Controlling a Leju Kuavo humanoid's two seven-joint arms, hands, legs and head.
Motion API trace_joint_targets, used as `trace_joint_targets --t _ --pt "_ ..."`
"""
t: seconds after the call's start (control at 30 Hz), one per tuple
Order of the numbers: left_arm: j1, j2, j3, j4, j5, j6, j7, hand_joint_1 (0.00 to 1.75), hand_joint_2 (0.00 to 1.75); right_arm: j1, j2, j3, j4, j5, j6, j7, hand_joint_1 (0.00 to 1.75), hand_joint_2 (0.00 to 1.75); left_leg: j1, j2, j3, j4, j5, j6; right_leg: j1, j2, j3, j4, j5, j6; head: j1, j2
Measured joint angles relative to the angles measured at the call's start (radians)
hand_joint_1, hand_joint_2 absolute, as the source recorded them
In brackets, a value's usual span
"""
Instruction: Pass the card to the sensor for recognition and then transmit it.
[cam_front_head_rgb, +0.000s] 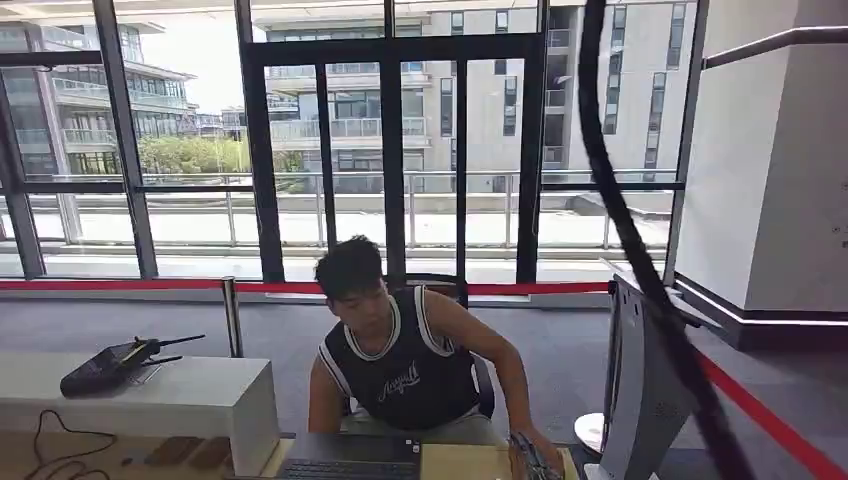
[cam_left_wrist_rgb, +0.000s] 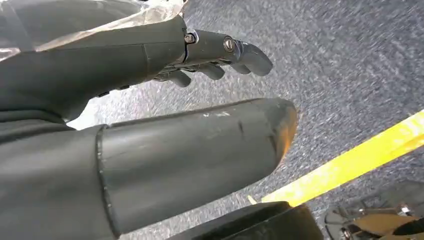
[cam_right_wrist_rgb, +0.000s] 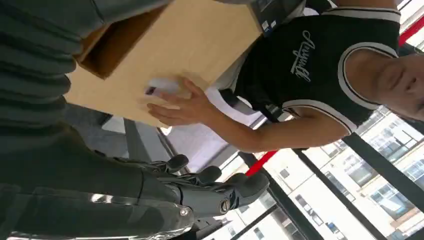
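Nearest the wrist camera, the right hand (cam_right_wrist_rgb: 200, 187) holds nothing, its dark fingers (cam_right_wrist_rgb: 250, 182) stretched out and slightly apart, pointing past the wooden desk (cam_right_wrist_rgb: 200, 40) edge. Beyond the fingers, a person's hand (cam_right_wrist_rgb: 182, 107) lies flat on the desk, touching a white card (cam_right_wrist_rgb: 160, 87) whose long axis I cannot tell. Hanging over grey carpet (cam_left_wrist_rgb: 350, 75) near a yellow line (cam_left_wrist_rgb: 350, 165), the left hand (cam_left_wrist_rgb: 210, 55) is empty, fingers loosely curled.
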Motion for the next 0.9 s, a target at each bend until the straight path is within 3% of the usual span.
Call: trace_joint_targets --t 0.2,0.37,0.67,0.9 --pt "0.005 0.002 0.004 0.000 0.016 0.002 0.020 0.00 0.00 0.211 -0.058 -0.003 -0.186 -0.021 0.001 0.005 0.00 1.75 0.000 0.000 -0.001 0.000 -0.001 0.001 0.000 0.000 0.000 -0.001 0.000 0.000 0.000 0.000" --pt "0.005 0.004 0.009 0.000 0.031 0.013 0.031 0.00 0.00 0.320 -0.093 -0.003 -0.278 -0.013 -0.004 0.010 0.00 1.75 0.000 0.001 -0.001 0.000 -0.001 0.001 0.000 0.000 0.000 -0.001 0.000 0.000 0.000 0.000" --pt "0.006 0.005 0.015 0.000 0.032 0.019 0.028 0.00 0.00 0.375 -0.132 -0.002 -0.337 0.105 -0.050 0.042 0.00 1.75 0.000 0.002 -0.001 0.000 -0.001 0.001 0.000 0.000 0.000 -0.001 0.000 0.000 -0.001 0.000" --pt "0.005 0.004 0.016 0.000 0.024 0.020 0.036 0.00 0.00 0.381 -0.136 0.013 -0.341 0.356 -0.072 0.166 0.00 1.75 0.000 0.002 -0.001 0.000 -0.001 0.001 0.000 0.000 0.000 -0.001 0.000 0.000 0.000 0.000"
